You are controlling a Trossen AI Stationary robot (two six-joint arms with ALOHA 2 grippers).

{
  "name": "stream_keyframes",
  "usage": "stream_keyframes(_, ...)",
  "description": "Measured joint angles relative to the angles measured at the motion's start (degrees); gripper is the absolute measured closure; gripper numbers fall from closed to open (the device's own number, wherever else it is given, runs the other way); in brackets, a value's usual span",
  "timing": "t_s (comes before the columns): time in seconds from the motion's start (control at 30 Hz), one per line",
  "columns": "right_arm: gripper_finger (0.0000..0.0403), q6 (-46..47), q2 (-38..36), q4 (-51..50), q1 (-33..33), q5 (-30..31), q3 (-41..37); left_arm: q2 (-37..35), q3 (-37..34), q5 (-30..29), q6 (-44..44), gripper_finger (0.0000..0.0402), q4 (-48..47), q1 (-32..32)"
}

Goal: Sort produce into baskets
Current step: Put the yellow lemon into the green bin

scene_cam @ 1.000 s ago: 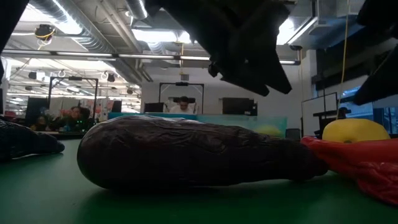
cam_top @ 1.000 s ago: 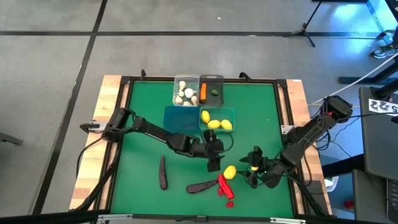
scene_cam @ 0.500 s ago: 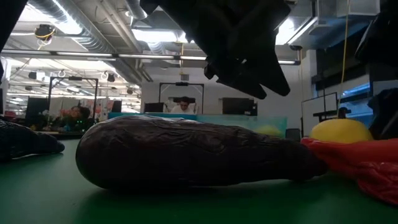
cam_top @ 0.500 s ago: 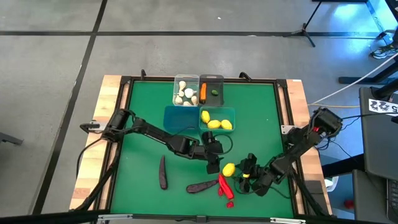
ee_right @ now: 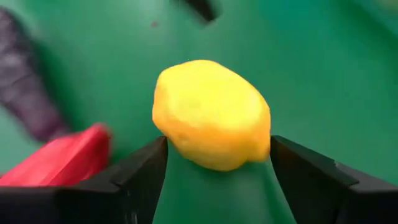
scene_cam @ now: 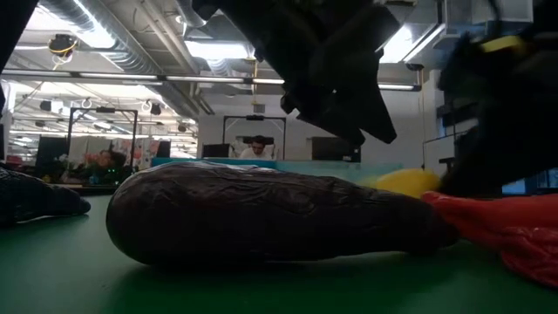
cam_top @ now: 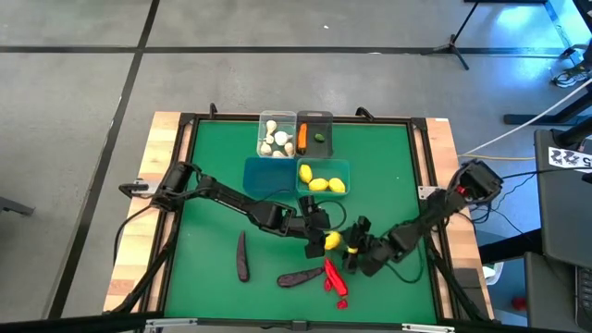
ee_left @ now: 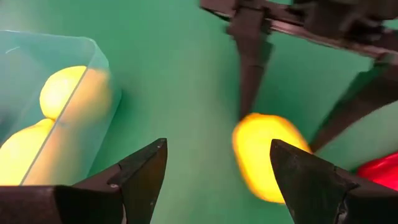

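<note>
The lemon (cam_top: 331, 241) lies on the table (cam_top: 213, 166) mid-front, between the spread jaws of the right gripper (cam_top: 356, 252) and not yet clamped. The left gripper (cam_top: 317, 231) hovers beside it, jaws wide. It looks light, rigid and smooth (likely to roll), so pinch across its middle.
</note>
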Motion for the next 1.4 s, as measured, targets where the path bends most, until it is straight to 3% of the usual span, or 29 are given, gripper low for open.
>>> stream_keyframes(0.33,0.0123,-7.2,0.0,1.1,-7.5,-2.0,0.0,0.0,0.0,0.0,-0.1,0.0121,-1.9,0.0)
stream_keyframes(0.83,0.0123,-10.2,0.0,1.1,-6.3,-2.4,0.0,0.1,-3.7,-1.2,0.1,0.0121,1.9,2.0)
stream_keyframes(1.07,0.0123,-11.7,0.0,1.0,-6.3,-2.4,0.0,0.1,-7.9,5.7,9.0,0.0121,12.6,1.4)
stream_keyframes(1.2,0.0123,-11.7,0.0,1.1,-6.3,-2.4,0.0,0.1,-8.0,12.8,14.4,0.0121,12.8,1.5)
stream_keyframes(1.4,0.0123,-11.7,0.0,1.2,-6.3,-2.4,0.0,0.2,-8.0,14.0,17.4,0.0121,12.7,2.9)
